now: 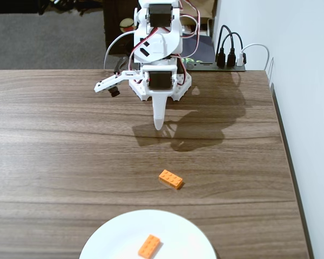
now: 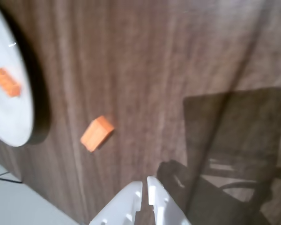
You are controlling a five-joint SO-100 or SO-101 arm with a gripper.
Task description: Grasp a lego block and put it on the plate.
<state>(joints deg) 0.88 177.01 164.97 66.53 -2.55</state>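
An orange lego block [image 1: 170, 179] lies on the wooden table, between the arm and the plate; the wrist view shows it [image 2: 97, 133] left of and ahead of the jaws. A second orange block [image 1: 149, 246] rests on the white plate [image 1: 119, 237] at the table's front edge, and appears in the wrist view [image 2: 6, 82] on the plate [image 2: 14, 117] at far left. My white gripper [image 1: 159, 125] hangs point-down above the table, well behind the loose block. Its jaws [image 2: 145, 183] are shut with nothing between them.
The arm's base [image 1: 161, 81] stands at the back of the table. A power strip with black and white plugs [image 1: 229, 58] sits behind it to the right. The table's right edge runs beside a white wall [image 1: 308, 108].
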